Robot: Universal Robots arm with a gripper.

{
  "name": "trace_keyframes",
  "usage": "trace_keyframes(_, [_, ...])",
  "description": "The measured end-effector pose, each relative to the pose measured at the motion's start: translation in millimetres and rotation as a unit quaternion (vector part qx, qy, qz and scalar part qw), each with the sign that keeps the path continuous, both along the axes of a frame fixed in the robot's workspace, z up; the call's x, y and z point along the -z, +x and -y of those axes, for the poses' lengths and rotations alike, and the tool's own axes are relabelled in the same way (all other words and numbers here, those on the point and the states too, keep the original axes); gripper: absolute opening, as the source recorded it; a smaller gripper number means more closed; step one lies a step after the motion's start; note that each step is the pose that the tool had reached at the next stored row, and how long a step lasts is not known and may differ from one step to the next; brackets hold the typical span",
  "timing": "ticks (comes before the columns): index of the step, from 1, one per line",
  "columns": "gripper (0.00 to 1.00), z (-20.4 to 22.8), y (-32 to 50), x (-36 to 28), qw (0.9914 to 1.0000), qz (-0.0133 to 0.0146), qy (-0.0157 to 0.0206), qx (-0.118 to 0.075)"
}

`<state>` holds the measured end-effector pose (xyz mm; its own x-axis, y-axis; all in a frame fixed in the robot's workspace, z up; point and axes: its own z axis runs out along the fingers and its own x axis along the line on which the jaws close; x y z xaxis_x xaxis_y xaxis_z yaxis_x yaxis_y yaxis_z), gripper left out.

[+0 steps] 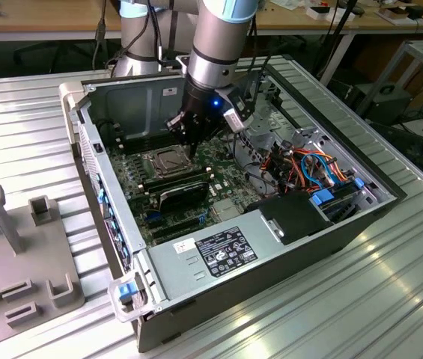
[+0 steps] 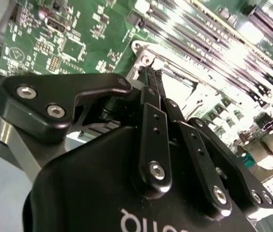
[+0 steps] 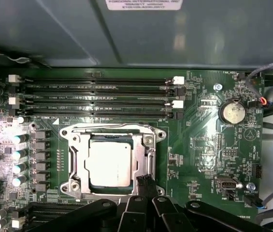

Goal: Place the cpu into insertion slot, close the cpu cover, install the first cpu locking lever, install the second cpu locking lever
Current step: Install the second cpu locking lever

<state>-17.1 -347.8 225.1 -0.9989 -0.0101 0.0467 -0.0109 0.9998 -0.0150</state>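
The cpu [image 3: 109,164] lies flat in the insertion slot [image 3: 73,186], its dull silver top showing through the window of the cpu cover [image 3: 143,145], which lies down over it. In the exterior view the cpu [image 1: 168,161] sits on the motherboard inside the open case. My gripper [image 3: 145,180] is shut, its black fingertips pressed together at the socket's edge, beside a thin metal lever [image 3: 152,157] that runs along that side. I cannot tell whether the tips pinch the lever. Both the exterior view, gripper [image 1: 192,144], and the second wrist view, gripper [image 2: 150,79], show it low over the socket.
Long black memory slots [image 3: 102,96] run beside the socket, and a coin battery [image 3: 233,112] sits further off. A black card [image 1: 181,191], coloured cables [image 1: 316,168] and the case walls [image 1: 84,142] surround the board. A grey fixture [image 1: 9,247] stands at the exterior view's left.
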Motion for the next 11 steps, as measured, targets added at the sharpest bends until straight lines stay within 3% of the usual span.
trace_keyframes(8, [0.11,16.5,2.2,0.1,0.99999,-0.0008,-0.0001,0.004])
trace_keyframes(11, [0.11,17.3,-0.1,0.2,0.99999,-0.0009,-0.0001,0.004])
